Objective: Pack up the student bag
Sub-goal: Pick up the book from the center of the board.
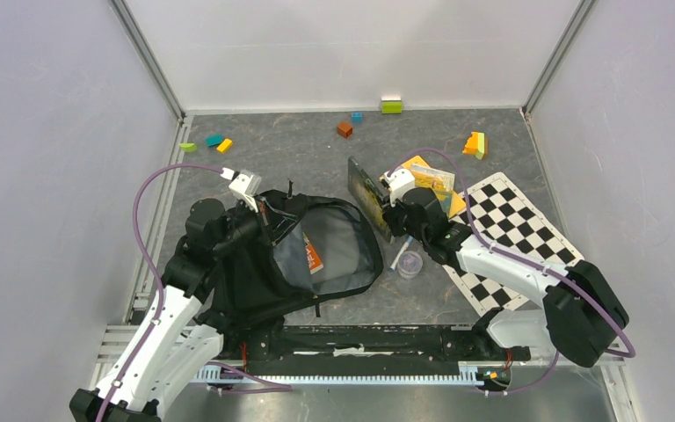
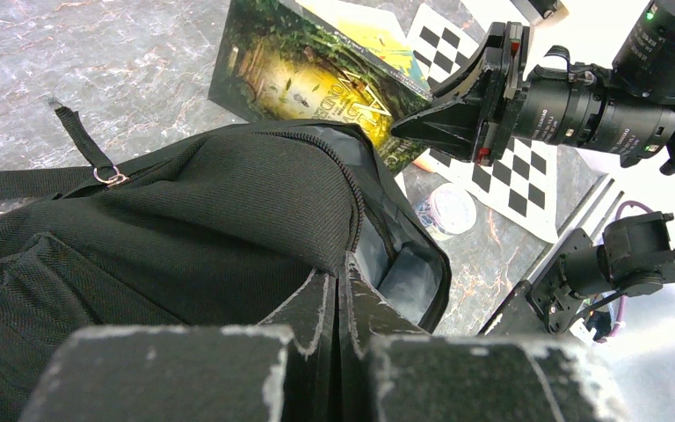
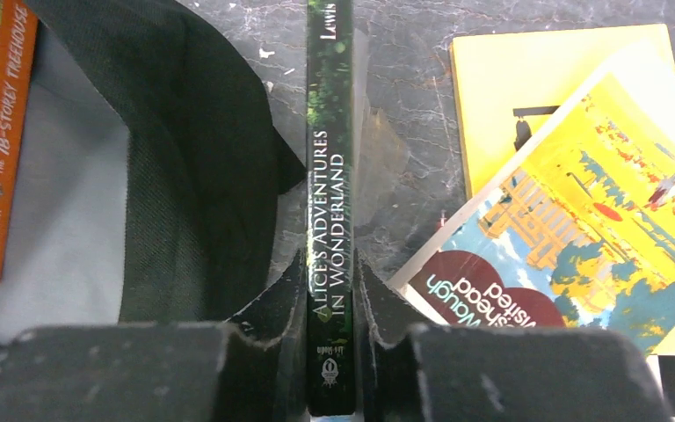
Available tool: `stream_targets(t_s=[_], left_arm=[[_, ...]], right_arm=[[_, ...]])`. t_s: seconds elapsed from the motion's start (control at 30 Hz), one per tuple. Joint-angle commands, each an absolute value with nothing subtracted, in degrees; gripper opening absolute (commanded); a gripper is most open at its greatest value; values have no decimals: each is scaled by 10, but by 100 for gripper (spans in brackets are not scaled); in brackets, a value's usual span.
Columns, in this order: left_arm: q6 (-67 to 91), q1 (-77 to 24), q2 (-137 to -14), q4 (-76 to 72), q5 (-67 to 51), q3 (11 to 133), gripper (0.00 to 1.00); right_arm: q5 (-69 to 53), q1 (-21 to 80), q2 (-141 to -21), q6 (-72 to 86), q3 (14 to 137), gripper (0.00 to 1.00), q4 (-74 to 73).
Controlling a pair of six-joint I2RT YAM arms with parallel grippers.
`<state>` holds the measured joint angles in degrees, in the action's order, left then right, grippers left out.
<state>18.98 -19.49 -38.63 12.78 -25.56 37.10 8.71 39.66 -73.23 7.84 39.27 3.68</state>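
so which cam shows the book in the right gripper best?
Right wrist: the book spans the frame spine-on, title legible, right gripper shut on it beside the student bag. Left wrist shows its green-gold front cover, partly hidden behind the bag. Top external shows only a small dark tilted slab.

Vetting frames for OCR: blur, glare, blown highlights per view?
Top external: even light, sharp, student bag glare-free. Left wrist: bag weave crisp, left end effector's fingers blurred, upper right corner blown white. Right wrist: book spine sharp, legible; right end effector's fingers soft.
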Motion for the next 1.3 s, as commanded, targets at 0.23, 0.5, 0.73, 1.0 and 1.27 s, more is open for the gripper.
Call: stream_targets(t_s=[0.23,0.5,0.73,1.0,1.27], left_arm=[[171,-195,-380,100,-245,386,2],[171,-196,-376,100,-244,386,2],[171,-196,-377,102,-240,385,2],[167,-196,-373,103,-231,384,2],[168,-195,-375,104,-232,385,2]], right_arm=[[154,399,-625,92,415,0,51],[48,399,-513,114,403,0,1],[-92,399,-471,190,394,0,-7],[-222,408,-464,265,332,0,40],[-208,408,-452,235,397,0,-13]])
